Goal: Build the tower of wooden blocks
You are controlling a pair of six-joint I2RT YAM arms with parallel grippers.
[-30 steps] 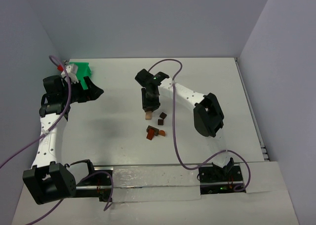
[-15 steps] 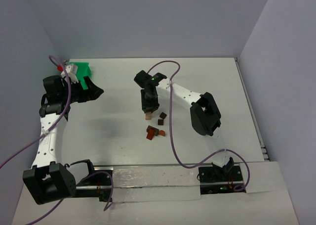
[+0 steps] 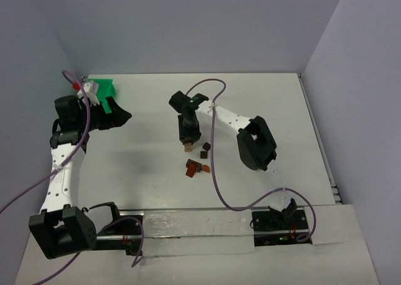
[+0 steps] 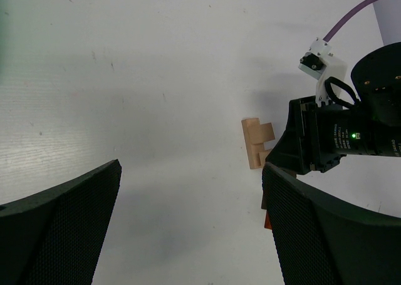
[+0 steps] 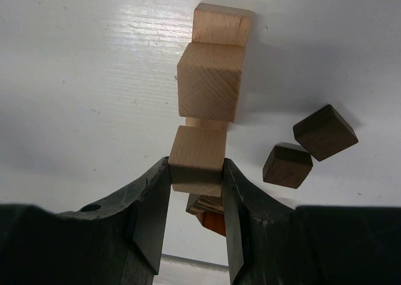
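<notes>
i'm shifting the right gripper (image 5: 195,170) slightly left, fingers pinching tight on the light tan block (image 5: 198,155), probably lining up its placement.

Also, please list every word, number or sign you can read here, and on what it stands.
White print on the right arm's black housing, beside the green light: too small to read.
Blocks, tray: no text.

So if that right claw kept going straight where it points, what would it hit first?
Most likely the flat tan block just beneath, met by the tan block the right gripper is shut on; the gap is unclear.
</notes>
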